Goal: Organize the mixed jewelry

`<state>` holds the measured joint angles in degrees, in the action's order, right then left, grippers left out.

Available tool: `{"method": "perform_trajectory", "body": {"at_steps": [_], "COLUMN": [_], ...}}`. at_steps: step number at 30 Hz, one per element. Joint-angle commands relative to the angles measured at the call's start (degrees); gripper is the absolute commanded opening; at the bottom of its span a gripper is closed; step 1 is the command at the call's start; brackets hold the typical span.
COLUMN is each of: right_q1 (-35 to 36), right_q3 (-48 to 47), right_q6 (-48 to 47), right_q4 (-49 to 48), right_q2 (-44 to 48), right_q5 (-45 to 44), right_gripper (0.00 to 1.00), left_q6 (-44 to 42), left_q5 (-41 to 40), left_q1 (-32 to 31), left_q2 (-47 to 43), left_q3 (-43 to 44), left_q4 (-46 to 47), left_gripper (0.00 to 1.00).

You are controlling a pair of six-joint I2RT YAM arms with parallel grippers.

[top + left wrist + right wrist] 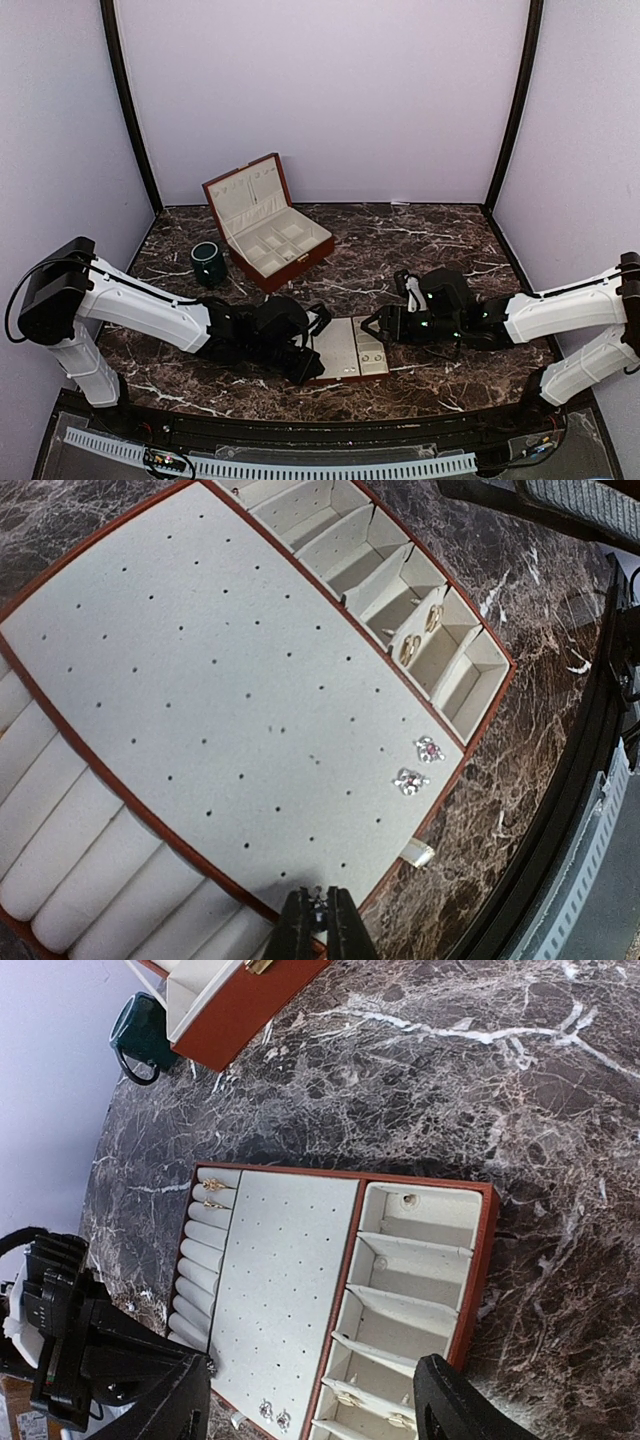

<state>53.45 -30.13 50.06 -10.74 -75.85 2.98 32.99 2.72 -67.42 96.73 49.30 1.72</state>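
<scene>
left fingers (318, 910) clenched on what looks like a tiny stud (317, 899), parked low over the tray (200, 700) edge, probably for pinning | right fingers (318, 1370) spread, nothing held | other studs (428, 748) pinned, rings (410, 648) slotted

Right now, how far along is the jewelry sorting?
Done: two studs on the perforated panel, gold hoops in a compartment, two gold pieces on the rolls. In hand: the left gripper is shut on a tiny sparkly piece over the panel's edge. Left: placing it; right gripper open, empty.
</scene>
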Motion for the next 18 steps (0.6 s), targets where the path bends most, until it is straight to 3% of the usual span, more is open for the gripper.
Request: {"method": "perform_trajectory", "body": {"at_steps": [1, 11, 18], "right_q1": [-0.23, -0.18, -0.19], "right_q3": [-0.94, -1.19, -1.5], "right_q6": [0.08, -0.13, -0.71], "right_q4": [-2.58, -2.46, -2.56], "right_q2": [-0.39, -0.18, -0.18], "right_q5": [0.07, 0.0, 0.26], "right_gripper": [0.71, 0.71, 0.71], "left_q6": [-0.87, -1.37, -1.35], "left_q5": [-0.69, -2.1, -4.87], "left_q1": [-0.26, -0.26, -0.3], "left_q2": [0.43, -1.67, -5.82], "left_q3": [-0.56, 0.93, 0.75], "left_q4": [-1.74, -3.91, -5.69], "left_gripper": [0.1, 0.35, 0.43]}}
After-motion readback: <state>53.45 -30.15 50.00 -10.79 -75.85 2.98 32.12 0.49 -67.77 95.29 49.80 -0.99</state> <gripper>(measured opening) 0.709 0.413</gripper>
